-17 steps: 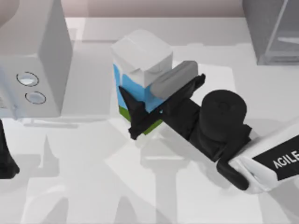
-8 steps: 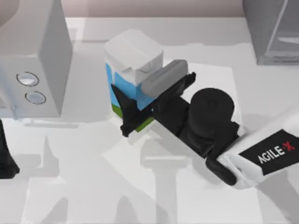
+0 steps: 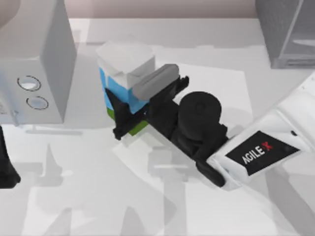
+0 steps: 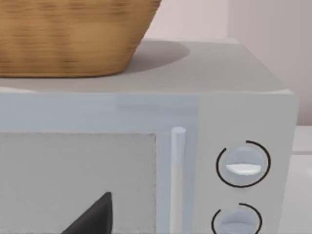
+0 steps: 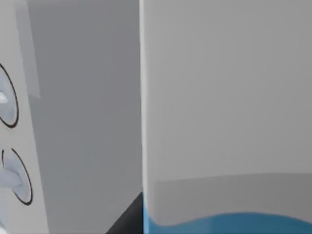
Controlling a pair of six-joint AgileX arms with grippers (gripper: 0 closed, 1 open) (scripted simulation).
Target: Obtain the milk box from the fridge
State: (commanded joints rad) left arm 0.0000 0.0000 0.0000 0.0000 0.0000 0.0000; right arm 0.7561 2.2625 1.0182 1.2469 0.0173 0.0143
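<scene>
I see a matt, smooth paper-like milk box [image 3: 124,73], a coarse woven basket [image 4: 73,34] on a smooth plastic-looking microwave [image 4: 234,97], and matt black gripper fingers [image 3: 129,120].

Milk box [image 3: 121,73]: white-grey top, bright blue sides, green patch low down. My right gripper [image 3: 129,104] was black with one light grey finger [image 3: 156,81]; the arm behind it was white with a black panel and white lettering ending in a red X. Fridge [image 3: 285,29] was dark grey with a pale bluish panel and thin light frame. Microwave [image 4: 243,97] was light grey, dials [image 4: 243,164] ringed in black. Basket [image 4: 68,34] on it was tan wicker. Table [image 3: 88,196] was white. My left gripper [image 3: 6,167] was black.
</scene>
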